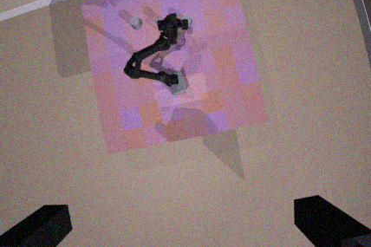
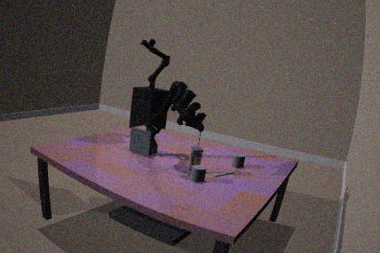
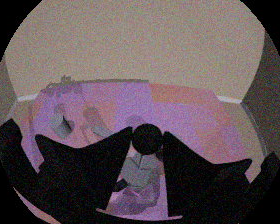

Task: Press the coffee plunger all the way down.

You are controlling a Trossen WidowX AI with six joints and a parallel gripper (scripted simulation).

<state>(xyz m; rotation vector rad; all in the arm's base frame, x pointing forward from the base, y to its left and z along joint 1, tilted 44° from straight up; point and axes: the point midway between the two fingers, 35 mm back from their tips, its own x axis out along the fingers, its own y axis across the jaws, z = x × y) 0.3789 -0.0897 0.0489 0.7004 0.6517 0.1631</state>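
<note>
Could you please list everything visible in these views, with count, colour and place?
Table: one, pink and purple patchwork top, dark legs, on the tan floor.
Coffee press: one, dark, upright mid-table, rod raised.
Plunger knob: one, black, between the hand's fingers.
Cylinders: two, grey, one in front of the press, one further along the table.
Thin utensil: one, grey, lying between the cylinders.
Arm base: one, grey, on the table.
Arm: one, black.
Hand: one, black, closed on the knob.
</note>
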